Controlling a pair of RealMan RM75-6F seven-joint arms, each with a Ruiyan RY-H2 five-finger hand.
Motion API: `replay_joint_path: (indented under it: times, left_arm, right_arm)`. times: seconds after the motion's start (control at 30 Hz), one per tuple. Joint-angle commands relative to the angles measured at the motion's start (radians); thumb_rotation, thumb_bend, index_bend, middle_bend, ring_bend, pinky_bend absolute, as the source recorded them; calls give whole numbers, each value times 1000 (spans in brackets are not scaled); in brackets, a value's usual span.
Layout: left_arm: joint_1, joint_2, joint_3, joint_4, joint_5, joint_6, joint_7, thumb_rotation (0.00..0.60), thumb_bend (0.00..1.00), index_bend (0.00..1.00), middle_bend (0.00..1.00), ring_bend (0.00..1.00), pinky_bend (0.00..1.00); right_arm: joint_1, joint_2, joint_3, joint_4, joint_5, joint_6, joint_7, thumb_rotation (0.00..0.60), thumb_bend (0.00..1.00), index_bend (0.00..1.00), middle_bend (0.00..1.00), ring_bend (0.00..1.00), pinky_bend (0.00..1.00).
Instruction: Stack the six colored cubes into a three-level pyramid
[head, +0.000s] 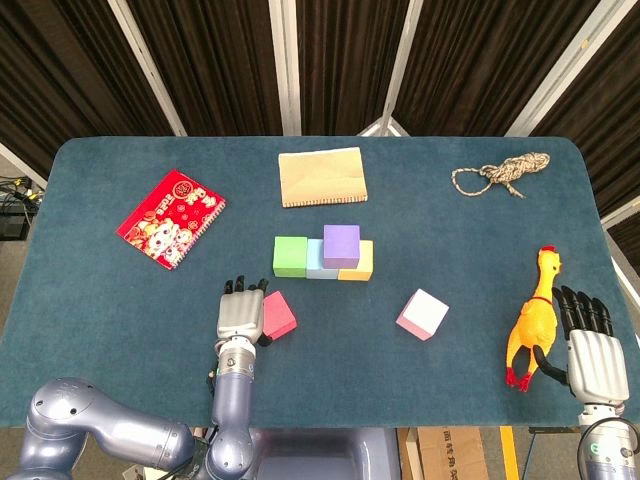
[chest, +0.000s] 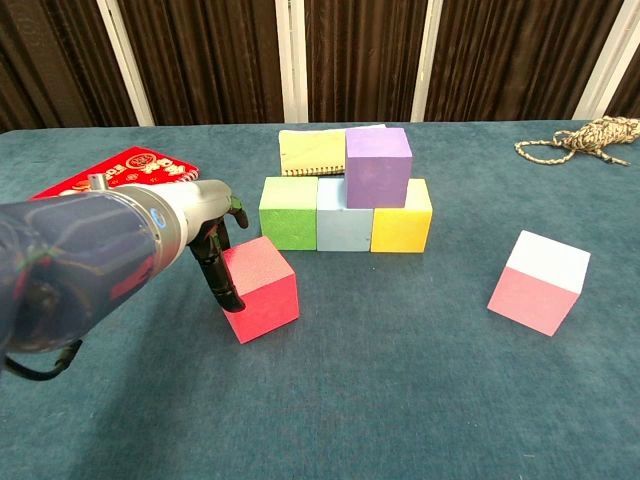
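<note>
The bottom level looks finished: the green cube (chest: 288, 212), the light blue cube (chest: 344, 220) and the yellow cube (chest: 402, 218) stand in a touching row, with the blue one in the middle. The purple cube (chest: 378, 166) sits on top of that row, over the seam between the blue and yellow cubes, so the second level is half built. Two cubes are left on the table (head: 120, 290). The red cube (chest: 260, 289) lies in front of the green cube and slightly to its left, near but apart from the row. The pink cube (chest: 539, 281), white on its top face, rests well to the right of the yellow cube and nearer the robot. The left hand (head: 239, 314) is at the red cube's left face with its fingers against it, though whether it has a grasp on it I cannot tell. The right hand (head: 587, 343) lies open and empty, far right of the row, just beside a rubber chicken (head: 531, 322). By my judgement, one cube is needed beside the purple one and the last goes on top.
</note>
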Motion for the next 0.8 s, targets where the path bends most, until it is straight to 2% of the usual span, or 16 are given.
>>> replay_joint_path:
  times: [0.03,0.33,0.57,0.8]
  left_arm:
    - [4,-3,-5,0,1,-5,5,600,232,160,238,6,51]
    - [13,-10,9,25,35,-11,18,600,454,256,334,55,100]
    - [22,-4,19,29,63,-17,31,600,467,277,347,64,102]
    - [41,77,8,-70,52,-58,71,600,467,267,343,64,102]
  right_arm:
    - [0,-1,1,2,3,-1,-2,600,340,76,88,0,0]
    - [-4,-4,11,-2,17,10,14,600,341,76,88,0,0]
    - [-4,-9,13,0,21,13,4,600,341,76,88,0,0]
    - [-2,-18,11,0,19,13,-12,600,341,76,88,0,0]
